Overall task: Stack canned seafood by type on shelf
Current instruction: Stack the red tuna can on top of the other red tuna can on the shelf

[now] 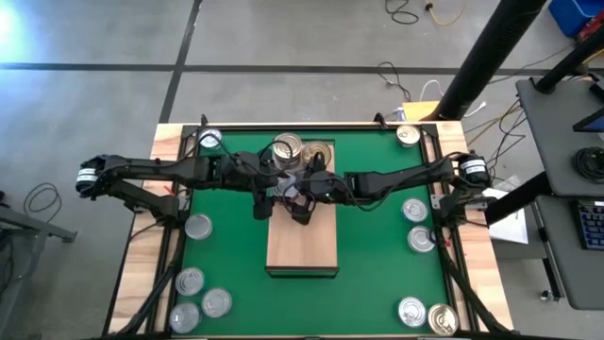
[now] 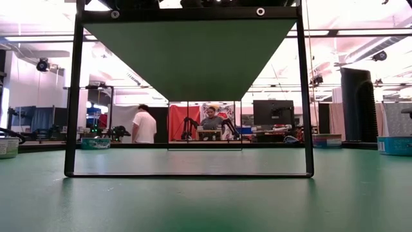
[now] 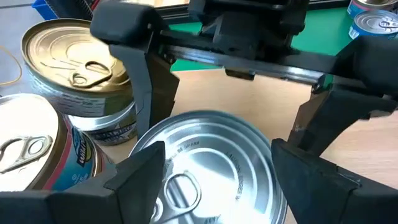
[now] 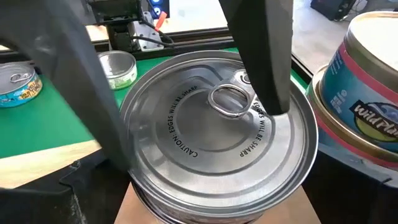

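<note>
A silver-topped can (image 3: 205, 155) with a pull tab sits under the fingers of my left gripper (image 3: 214, 171), over the light-wood shelf (image 1: 302, 247). My right gripper (image 3: 230, 124) faces it from the other side, open, with its fingers standing apart from the can's sides. In the high view both grippers (image 1: 283, 192) (image 1: 306, 200) meet over the shelf's far half and hide the can. A gold-topped can (image 3: 74, 62) stands on another can at the shelf's far end, next to a silver-topped can (image 1: 288, 148). My left gripper has its two fingers part open over the silver-topped can's lid. The fingers come from the table's left, slanting downward. The can sits level, lid up. Its base is hidden, so I cannot tell whether it rests on the shelf.
Loose cans lie on the green mat: several at the near left (image 1: 200, 300), one at the left (image 1: 198, 225), two at the right (image 1: 416, 225), two at the near right (image 1: 427, 314), and one in each far corner (image 1: 209, 140) (image 1: 408, 135). The shelf's near half is bare wood.
</note>
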You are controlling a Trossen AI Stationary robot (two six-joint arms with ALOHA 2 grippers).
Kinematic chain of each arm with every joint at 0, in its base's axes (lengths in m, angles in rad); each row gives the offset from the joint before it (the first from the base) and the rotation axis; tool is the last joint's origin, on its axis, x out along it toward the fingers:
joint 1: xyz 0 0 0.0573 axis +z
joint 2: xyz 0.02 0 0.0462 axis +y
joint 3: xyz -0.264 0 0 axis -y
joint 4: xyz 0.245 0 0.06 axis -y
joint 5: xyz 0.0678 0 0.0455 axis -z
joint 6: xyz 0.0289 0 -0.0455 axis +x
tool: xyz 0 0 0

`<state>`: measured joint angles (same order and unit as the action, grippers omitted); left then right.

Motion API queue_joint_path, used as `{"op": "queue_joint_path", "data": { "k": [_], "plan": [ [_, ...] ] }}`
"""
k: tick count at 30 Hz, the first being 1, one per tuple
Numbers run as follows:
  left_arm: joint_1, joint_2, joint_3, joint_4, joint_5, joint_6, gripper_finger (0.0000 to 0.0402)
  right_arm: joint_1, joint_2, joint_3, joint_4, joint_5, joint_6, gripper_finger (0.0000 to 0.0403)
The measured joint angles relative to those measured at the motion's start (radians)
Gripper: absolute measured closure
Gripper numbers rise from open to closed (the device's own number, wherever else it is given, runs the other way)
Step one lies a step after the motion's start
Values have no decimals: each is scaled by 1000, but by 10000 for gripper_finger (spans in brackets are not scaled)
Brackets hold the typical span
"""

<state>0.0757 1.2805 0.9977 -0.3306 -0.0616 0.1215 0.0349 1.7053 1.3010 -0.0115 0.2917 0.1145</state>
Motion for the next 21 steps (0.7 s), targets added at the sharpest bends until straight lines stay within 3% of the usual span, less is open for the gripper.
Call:
{"op": "queue_joint_path", "data": {
  "k": [21],
  "plan": [
    [2, 51, -1, -13, 46, -45, 124, 17, -52, -2, -73, -10, -10, 3]
  ]
}}
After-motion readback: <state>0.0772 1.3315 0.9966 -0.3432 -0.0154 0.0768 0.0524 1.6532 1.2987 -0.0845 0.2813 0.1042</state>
